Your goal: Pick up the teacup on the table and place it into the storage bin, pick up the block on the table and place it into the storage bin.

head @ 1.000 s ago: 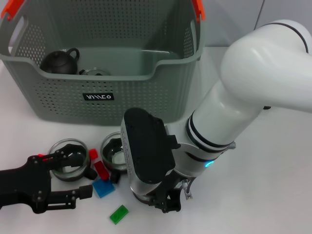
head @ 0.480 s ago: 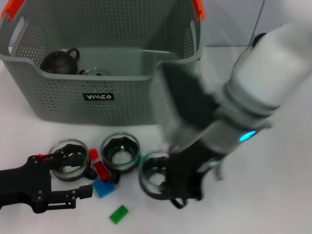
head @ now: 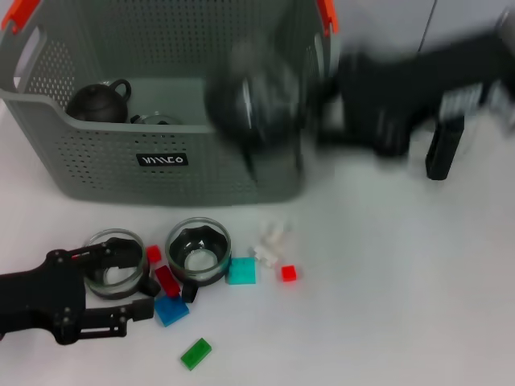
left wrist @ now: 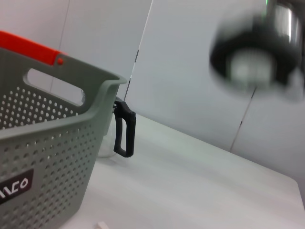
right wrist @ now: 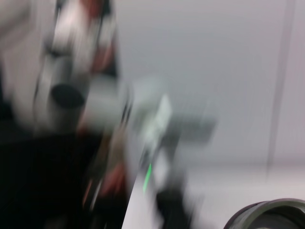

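While the right arm sweeps across the head view as a dark blur, the teacup (head: 256, 95) shows only as a round, dark, smeared shape with a pale glint on its rim, high up and over the front right corner of the storage bin (head: 105, 173). It sits right at the end of the right gripper (head: 310, 100), which reaches in from the right; whether the fingers are clamped on the cup or spread I cannot tell, the blur swallows them. In the right wrist view a dark rounded rim, probably the same teacup, peeks in at one corner.

That bin is a big grey-green perforated basket with orange handle clips (head: 18, 18) and a small black label (head: 162, 160) with white lettering on its front wall. Inside it sit a dark teapot (head: 98, 100) and what looks like a piece of glassware beside it.

Down on the white table (head: 386, 281), two glass cups (head: 198, 251) stand side by side in front of the bin. Around them lie small blocks: red (head: 167, 281), blue (head: 170, 310), teal (head: 241, 271), a green block (head: 195, 353) nearest the camera, another small red one (head: 288, 273), and a white piece (head: 270, 241).

Low on the left, the left gripper (head: 133, 281) hovers above the table with its fingers parted.
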{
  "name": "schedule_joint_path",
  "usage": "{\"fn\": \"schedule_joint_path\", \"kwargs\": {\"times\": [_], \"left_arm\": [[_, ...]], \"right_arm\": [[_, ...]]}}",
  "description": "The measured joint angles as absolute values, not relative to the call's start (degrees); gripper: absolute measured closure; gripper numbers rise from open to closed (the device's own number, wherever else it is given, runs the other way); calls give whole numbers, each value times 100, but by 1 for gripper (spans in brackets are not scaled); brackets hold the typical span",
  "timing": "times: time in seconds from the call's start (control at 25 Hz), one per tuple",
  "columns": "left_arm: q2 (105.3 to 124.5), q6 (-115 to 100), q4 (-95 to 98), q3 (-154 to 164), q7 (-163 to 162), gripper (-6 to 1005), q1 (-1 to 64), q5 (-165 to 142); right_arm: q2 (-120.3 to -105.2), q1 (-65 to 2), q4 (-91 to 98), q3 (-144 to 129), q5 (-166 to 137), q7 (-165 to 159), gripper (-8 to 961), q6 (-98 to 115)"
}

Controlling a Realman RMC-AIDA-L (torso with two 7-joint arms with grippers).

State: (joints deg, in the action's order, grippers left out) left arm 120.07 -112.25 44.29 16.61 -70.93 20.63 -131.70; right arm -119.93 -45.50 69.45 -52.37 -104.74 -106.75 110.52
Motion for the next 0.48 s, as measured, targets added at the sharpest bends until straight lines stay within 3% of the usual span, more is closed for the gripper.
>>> {"fn": "schedule_joint_path", "kwargs": {"times": [0.24, 0.48], "left_arm": [[12011, -11235, 4429, 1662, -7093, 158, 2117, -13159], [12015, -11239, 4424, 1660, -7093, 157, 2151, -13157]], "right_arm": [[-12010, -4436, 6872, -5164, -9440, -11334, 895, 9025], [-11850, -5192, 6739, -5794, -10744, -12636, 895, 7296]]}}
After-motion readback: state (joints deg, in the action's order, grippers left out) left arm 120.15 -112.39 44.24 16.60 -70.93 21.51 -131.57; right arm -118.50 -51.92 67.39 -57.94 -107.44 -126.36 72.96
